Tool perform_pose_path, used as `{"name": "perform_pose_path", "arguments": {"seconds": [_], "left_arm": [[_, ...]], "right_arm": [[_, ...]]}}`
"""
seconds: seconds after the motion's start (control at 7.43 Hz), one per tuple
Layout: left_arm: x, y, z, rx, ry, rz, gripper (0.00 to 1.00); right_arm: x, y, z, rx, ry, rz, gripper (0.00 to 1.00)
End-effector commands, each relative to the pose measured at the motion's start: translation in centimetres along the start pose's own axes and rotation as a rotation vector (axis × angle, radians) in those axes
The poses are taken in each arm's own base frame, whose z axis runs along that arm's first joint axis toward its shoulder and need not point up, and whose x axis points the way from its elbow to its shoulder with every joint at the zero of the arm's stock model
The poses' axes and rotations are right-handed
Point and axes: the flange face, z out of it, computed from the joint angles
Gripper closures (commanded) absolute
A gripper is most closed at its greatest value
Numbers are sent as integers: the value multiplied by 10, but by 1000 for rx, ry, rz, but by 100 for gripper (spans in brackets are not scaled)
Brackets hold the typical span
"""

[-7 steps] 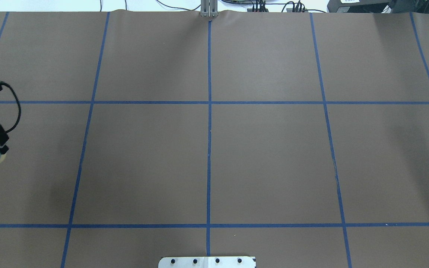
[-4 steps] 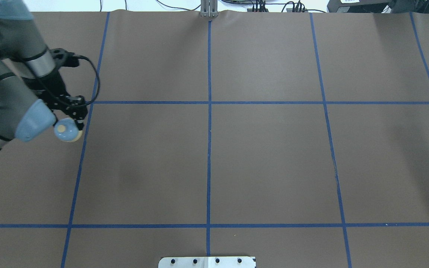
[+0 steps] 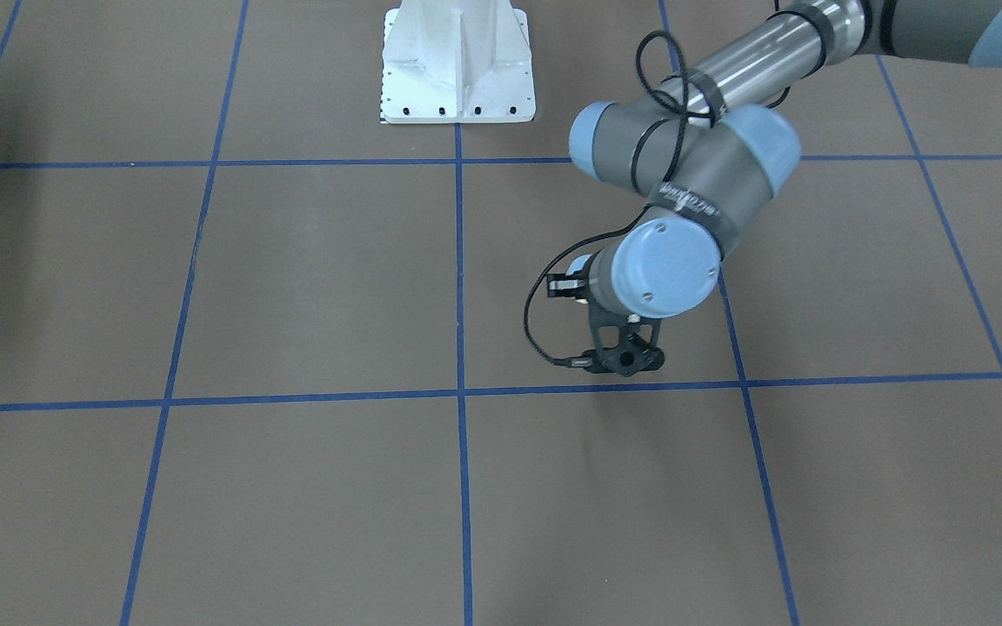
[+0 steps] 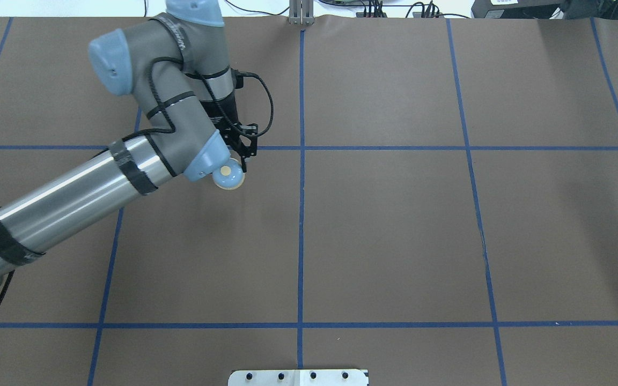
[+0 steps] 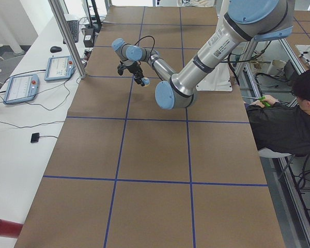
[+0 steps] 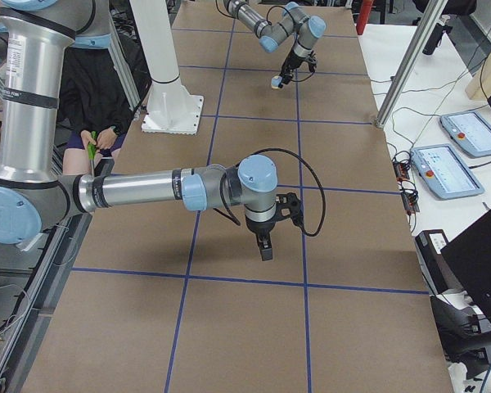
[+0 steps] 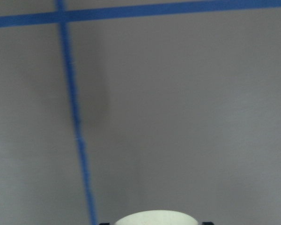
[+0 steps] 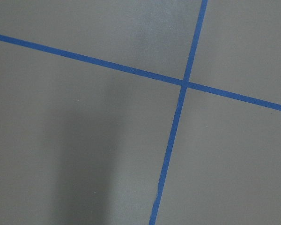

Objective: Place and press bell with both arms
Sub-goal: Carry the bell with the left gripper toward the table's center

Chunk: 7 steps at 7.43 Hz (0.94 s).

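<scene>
The light-blue bell [image 4: 227, 177] with its cream button is held in my left gripper [image 4: 237, 162], which is shut on it, above the brown table left of the centre line. The left wrist view shows only the bell's cream top [image 7: 157, 218] between the two black fingertips. From the side the bell [image 5: 145, 81] hangs under the left arm's wrist, and it shows far off in the exterior right view [image 6: 276, 82]. In the front-facing view the left wrist hides part of the bell. My right gripper [image 6: 265, 250] points down over the table; I cannot tell if it is open.
The table is covered in brown paper [image 4: 395, 236] with a blue tape grid. The white pedestal base [image 3: 457, 65] stands at the robot's edge. A metal post [image 4: 301, 13] stands at the far edge. A seated person [image 5: 294, 119] is beside the table.
My left arm has swept from the table's left edge toward the centre, carrying the bell with it. The gripper stayed shut on the bell.
</scene>
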Motion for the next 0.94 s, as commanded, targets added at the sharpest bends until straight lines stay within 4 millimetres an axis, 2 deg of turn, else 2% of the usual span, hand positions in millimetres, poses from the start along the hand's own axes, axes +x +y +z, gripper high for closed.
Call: {"name": "perform_pose_path", "arguments": {"seconds": [0.0, 0.27, 0.4, 0.54, 0.67, 0.81], "left_arm": [[82, -25, 18, 25, 49, -27, 100], [105, -15, 25, 27, 70, -28, 100], [110, -13, 42, 65, 49, -33, 100], [113, -15, 52, 109, 49, -21, 79], [114, -15, 51, 118, 60, -9, 55], [114, -15, 51, 120, 62, -5, 15]], "right_arm": [[0, 0, 0, 0, -3, 0, 0], [-1, 0, 0, 1, -3, 0, 0], [-1, 0, -1, 1, -3, 0, 0], [-1, 0, 0, 0, -7, 0, 0], [-1, 0, 0, 0, -9, 0, 0], [-2, 0, -1, 2, -10, -1, 0]]}}
